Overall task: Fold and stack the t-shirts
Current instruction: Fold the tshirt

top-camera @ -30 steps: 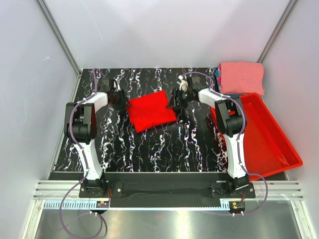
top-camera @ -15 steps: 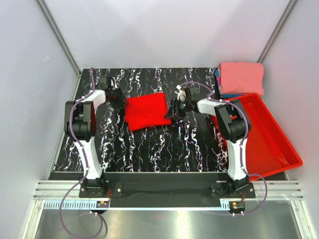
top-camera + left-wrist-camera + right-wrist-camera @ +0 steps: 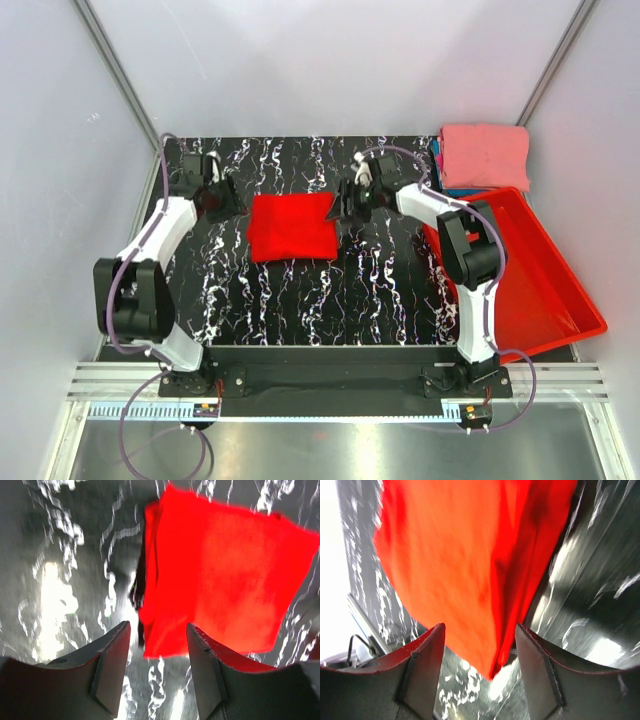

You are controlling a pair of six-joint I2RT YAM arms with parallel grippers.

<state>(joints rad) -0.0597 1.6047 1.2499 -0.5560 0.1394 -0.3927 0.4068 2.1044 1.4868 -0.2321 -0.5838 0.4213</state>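
A bright red t-shirt (image 3: 292, 227), folded into a rectangle, lies flat on the black marbled table (image 3: 330, 290). My left gripper (image 3: 224, 199) stands open just off its left edge. In the left wrist view a corner of the red t-shirt (image 3: 225, 575) reaches between the spread fingers of the left gripper (image 3: 157, 628), unclamped. My right gripper (image 3: 343, 206) is open at the shirt's right edge. In the right wrist view a corner of the red t-shirt (image 3: 470, 555) shows between the right gripper's (image 3: 480, 630) fingers, also unclamped. A folded salmon-pink t-shirt (image 3: 485, 155) rests on blue t-shirts (image 3: 441, 166) at the back right.
A rigid red plastic bin (image 3: 530, 275) sits tilted over the table's right edge, close to the right arm's elbow. White walls and metal frame posts enclose the table on three sides.
The red t-shirt has turned from skewed to square with the table. Both grippers narrowed and opened again at its sides. The left arm's elbow has swung down towards the near left.
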